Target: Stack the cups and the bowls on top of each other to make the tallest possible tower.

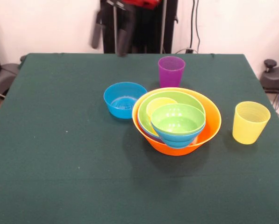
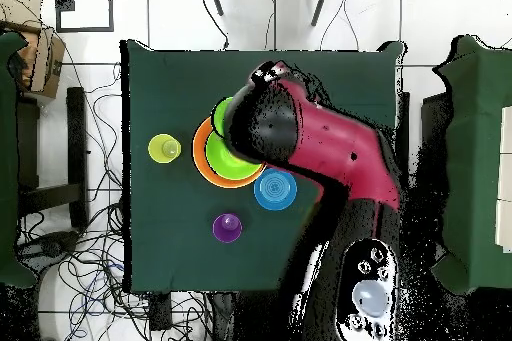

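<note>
High above the table your gripper (image 1: 112, 33) hangs empty, fingers wide.
The tower (image 1: 176, 120) is begun; next, grasp the loose blue bowl (image 1: 125, 99) left of it.

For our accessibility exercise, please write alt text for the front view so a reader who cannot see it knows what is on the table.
On a dark green table a big orange bowl holds nested green and blue bowls. A small blue bowl stands apart beside it, a purple cup behind it and a pale yellow ribbed cup off to the other side. The blurred gripper hangs high above the table.
</note>
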`<move>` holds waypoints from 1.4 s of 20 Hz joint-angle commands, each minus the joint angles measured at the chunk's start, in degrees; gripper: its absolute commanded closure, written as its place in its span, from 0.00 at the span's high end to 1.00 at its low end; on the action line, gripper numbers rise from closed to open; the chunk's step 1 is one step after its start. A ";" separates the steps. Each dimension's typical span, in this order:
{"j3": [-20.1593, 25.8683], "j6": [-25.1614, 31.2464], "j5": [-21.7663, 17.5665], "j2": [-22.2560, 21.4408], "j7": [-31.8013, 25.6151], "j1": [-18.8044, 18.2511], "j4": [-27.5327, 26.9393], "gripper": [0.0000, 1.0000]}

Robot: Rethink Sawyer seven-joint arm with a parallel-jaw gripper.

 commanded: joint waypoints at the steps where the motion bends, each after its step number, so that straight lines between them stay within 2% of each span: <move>1: 21.29 7.80 -6.85 -3.05 -26.83 -6.38 -0.27 1.00; 6: 21.84 4.66 -11.79 -3.76 -26.58 -6.04 -0.25 1.00; 8: 22.72 1.53 -13.98 -4.63 -27.65 -6.60 0.38 1.00; 9: 24.01 -1.59 -16.17 -5.28 -29.30 -7.30 0.79 1.00; 12: 27.39 -3.35 -17.55 -5.04 -29.93 -9.22 1.26 1.00; 15: 29.82 -5.53 -19.80 -4.52 -28.04 -10.79 1.73 1.00; 18: 30.39 -6.04 -21.68 -4.31 -25.61 -11.07 1.58 1.00; 28: 31.59 -8.03 -24.48 -3.25 -18.77 -10.97 2.66 1.00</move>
